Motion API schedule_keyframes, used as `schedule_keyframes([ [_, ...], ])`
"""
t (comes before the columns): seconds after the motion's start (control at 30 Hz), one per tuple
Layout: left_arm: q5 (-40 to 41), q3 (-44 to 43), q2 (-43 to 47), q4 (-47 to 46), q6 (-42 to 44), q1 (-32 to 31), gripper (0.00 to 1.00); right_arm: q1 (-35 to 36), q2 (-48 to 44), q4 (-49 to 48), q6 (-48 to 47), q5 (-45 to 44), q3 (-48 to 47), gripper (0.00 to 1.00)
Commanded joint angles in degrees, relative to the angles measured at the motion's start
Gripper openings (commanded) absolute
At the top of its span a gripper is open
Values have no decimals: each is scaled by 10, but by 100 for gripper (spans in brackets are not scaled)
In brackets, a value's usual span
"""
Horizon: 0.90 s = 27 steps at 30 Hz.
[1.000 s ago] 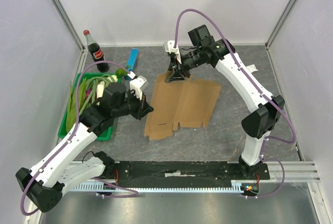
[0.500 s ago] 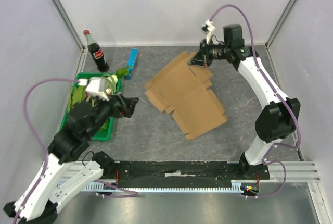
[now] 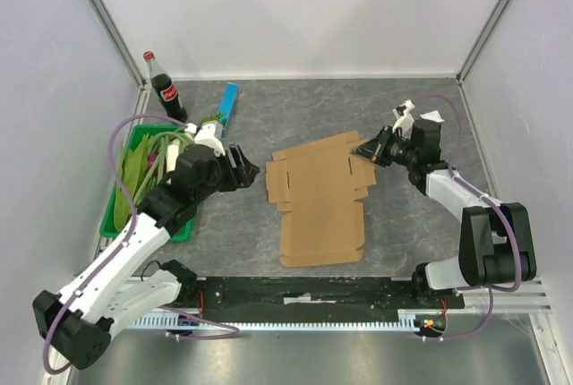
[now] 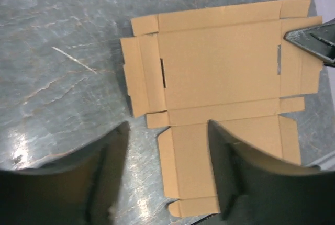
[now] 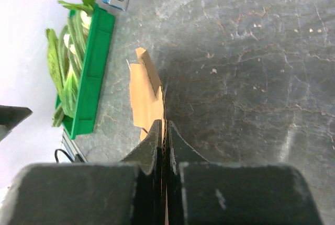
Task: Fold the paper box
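The paper box is held up flat and unfolded over the middle of the grey table, its flaps spread out and two short slits showing in the left wrist view. The right claw reaches in from the right of the frame and is clenched on the box's upper right edge; in the right wrist view its fingers press together with the thin cardboard between them. The left claw hovers just left of the box, released, jaws spread wide and touching nothing.

At the left a green tray holds leafy greens. Above it, in the upper left, a cola bottle stands upright, with a slim blue bar lying to its right. A small white scrap lies near the right arm. None of these touches the box.
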State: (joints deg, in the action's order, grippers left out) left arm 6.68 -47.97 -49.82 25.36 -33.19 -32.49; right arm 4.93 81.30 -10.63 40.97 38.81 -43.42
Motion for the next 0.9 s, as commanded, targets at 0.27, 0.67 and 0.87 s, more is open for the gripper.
schedule_keyframes([
  [0.27, -293, -193, -277, -31, 141, 74, 74, -37, 4, -359, 53, 143, 83, 0],
  [0.67, -208, 33, -242, -234, -56, 106, 73, -41, 29, -440, 92, 142, 126, 0],
  [0.87, -198, 47, -297, -268, -59, 106, 70, -42, 38, -469, 110, 149, 126, 0],
])
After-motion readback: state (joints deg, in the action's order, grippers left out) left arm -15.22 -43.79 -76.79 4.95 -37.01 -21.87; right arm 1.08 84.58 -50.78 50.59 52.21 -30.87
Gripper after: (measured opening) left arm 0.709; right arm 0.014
